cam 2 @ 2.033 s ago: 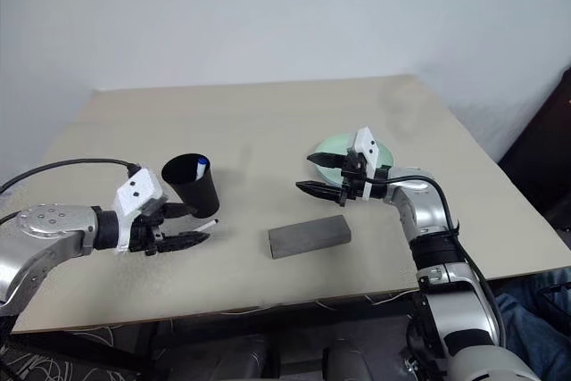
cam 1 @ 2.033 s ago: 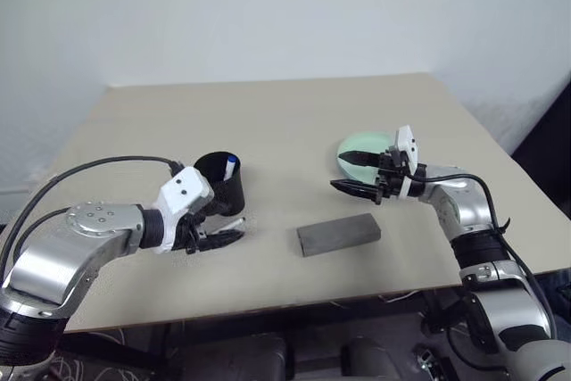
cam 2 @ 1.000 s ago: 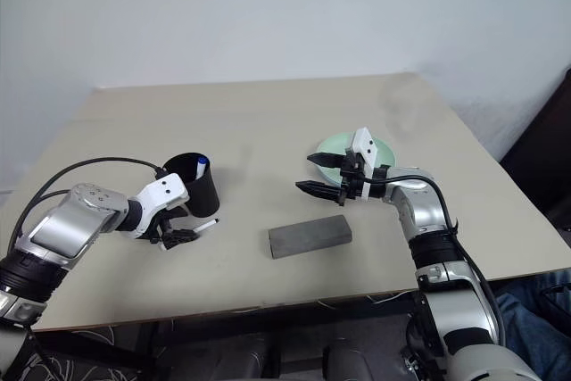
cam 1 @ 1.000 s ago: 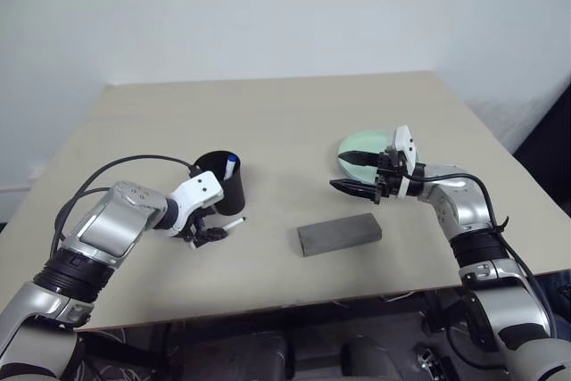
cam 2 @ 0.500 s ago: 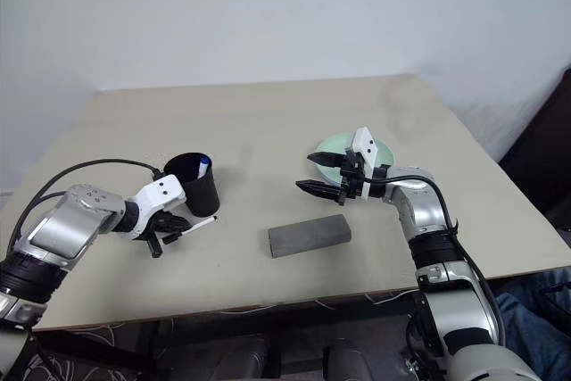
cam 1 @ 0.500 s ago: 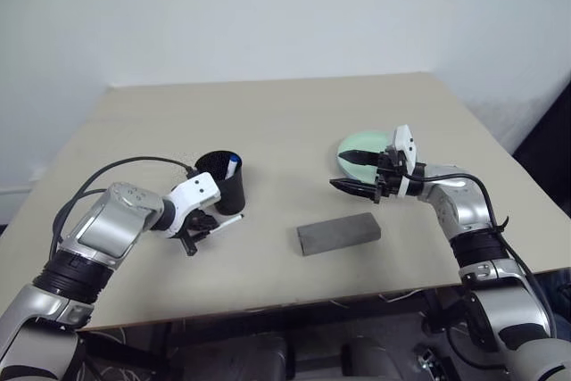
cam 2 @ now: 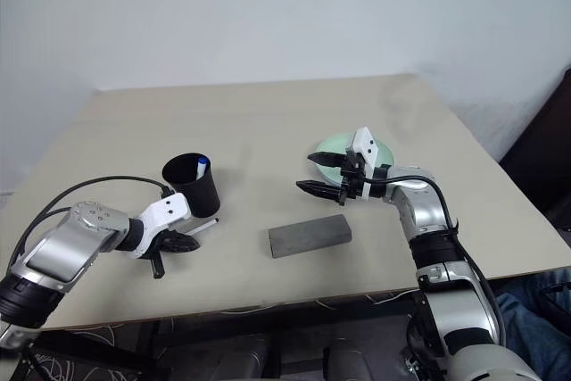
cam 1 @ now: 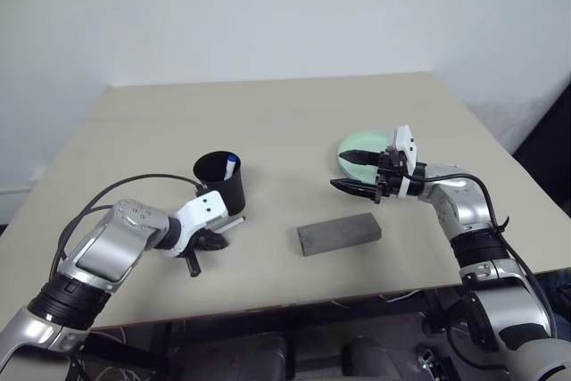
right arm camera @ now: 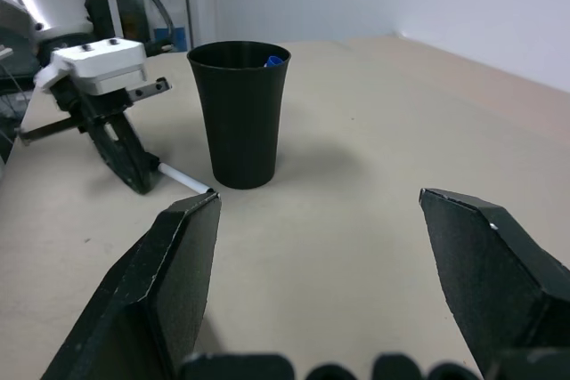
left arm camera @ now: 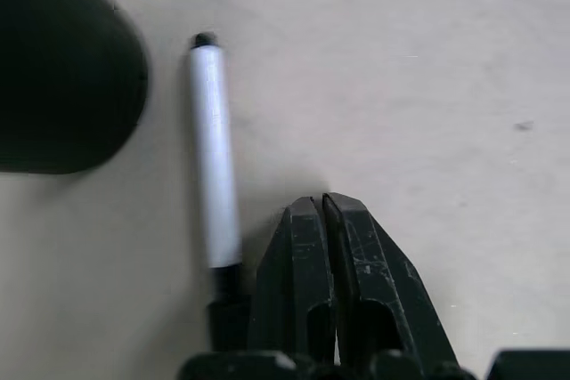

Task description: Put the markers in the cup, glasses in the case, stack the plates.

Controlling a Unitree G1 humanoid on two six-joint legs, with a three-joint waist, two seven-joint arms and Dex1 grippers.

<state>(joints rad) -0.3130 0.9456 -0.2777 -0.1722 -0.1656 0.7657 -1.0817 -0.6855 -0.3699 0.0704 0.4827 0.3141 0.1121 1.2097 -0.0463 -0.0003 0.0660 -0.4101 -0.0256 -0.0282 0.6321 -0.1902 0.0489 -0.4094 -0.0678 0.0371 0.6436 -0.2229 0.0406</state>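
The black cup (cam 1: 220,181) stands upright on the table with a blue-capped marker (cam 1: 231,165) inside it. A white-bodied marker (left arm camera: 214,157) lies flat on the table next to the cup. My left gripper (left arm camera: 321,202) is shut with nothing in it; its fingers rest alongside that marker, not around it. The grey case (cam 1: 339,234) lies closed near the front middle. A pale green plate (cam 1: 361,147) sits at the right. Beside the plate, my right gripper (cam 1: 350,172) hovers open and empty, pointing left. The glasses are out of view.
The beige table (cam 1: 285,122) has bare room at the back and in the middle. Its front edge runs just below the case and my left arm. A black cable (cam 1: 134,186) loops over my left forearm.
My left gripper has shut without catching the marker and moved down toward the tabletop. The marker still lies by the cup. The right arm has kept still.
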